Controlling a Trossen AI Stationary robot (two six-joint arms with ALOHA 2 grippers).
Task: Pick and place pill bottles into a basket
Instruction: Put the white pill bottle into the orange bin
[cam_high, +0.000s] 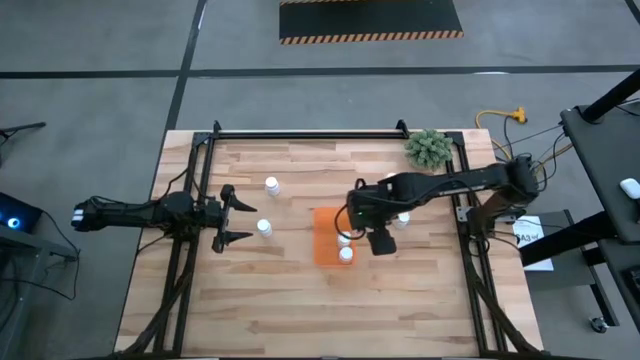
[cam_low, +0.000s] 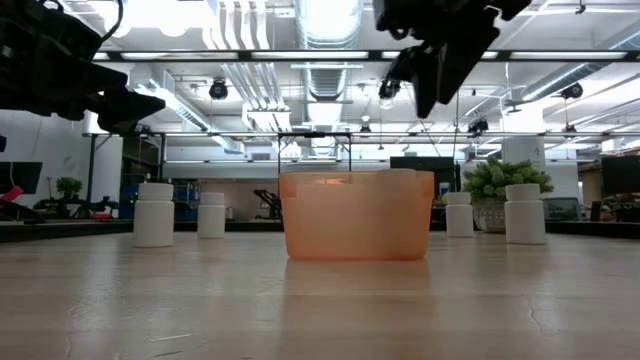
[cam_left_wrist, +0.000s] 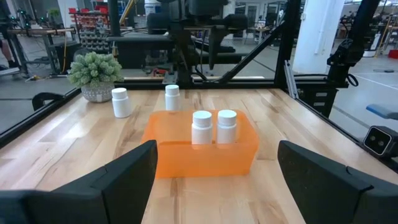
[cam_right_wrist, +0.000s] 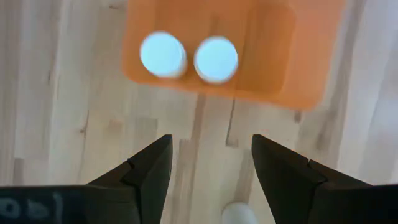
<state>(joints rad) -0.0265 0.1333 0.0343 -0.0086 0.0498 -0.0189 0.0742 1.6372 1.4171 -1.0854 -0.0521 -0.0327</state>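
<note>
Since two bottles (cam_left_wrist: 214, 126) are already standing side by side at one end of the orange basket (cam_high: 326, 228), the step in hand looks like fetching the next one. The right claw (cam_right_wrist: 210, 167) hangs over the table (cam_high: 300, 300) just beside the basket, fingers apart with nothing held between them. A white cap (cam_right_wrist: 238, 214) peeks in right below it, so that's probably the nearest pick. Best done by lowering straight down, centred on the cap, so the basket wall isn't bumped. The left claw (cam_high: 233, 213) is parked wide open at its side, near two loose bottles (cam_high: 264, 228). Two more are seen near the plant (cam_left_wrist: 96, 73).
</note>
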